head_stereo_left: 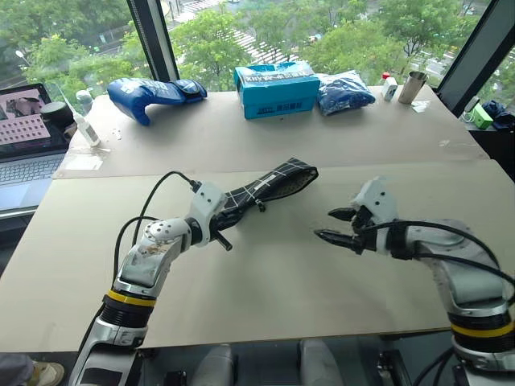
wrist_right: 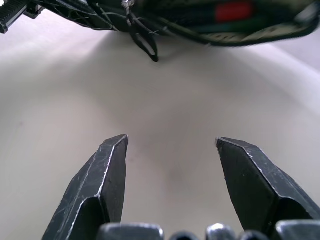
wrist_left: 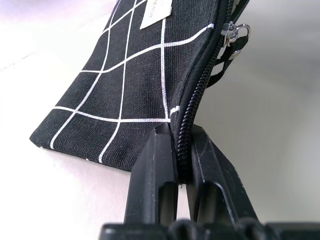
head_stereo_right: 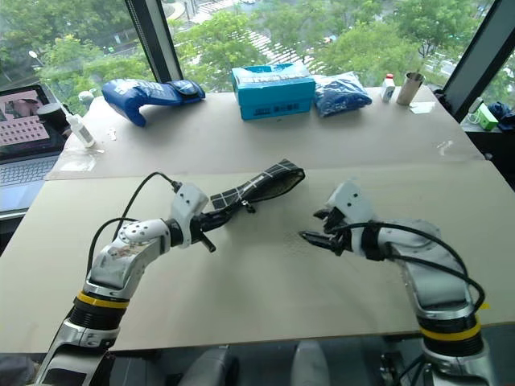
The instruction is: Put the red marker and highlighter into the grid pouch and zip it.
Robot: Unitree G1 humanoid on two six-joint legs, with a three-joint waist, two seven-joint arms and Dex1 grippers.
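My left gripper (wrist_left: 182, 150) has its jaws pinched on the zipper edge at one end of the grid pouch (head_stereo_left: 269, 186), holding that end lifted while the far end is off the bench (head_stereo_left: 265, 273) too. My right gripper (head_stereo_left: 338, 226) hangs just above the bench, beside the pouch and apart from it, jaws spread and empty. Through the pouch's open mouth I see something red (wrist_right: 233, 11) and green inside; the zipper pull (wrist_left: 234, 36) hangs near the label (wrist_left: 156, 12).

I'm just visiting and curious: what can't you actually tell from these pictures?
- Black fabric grid pouch: the highlighter can't be made out; the right wrist view shows only a blurred red patch inside.
- How far it is zipped: the head views are too small, and the left wrist view is cut off past the zipper pull.
- Blue box: print too small.
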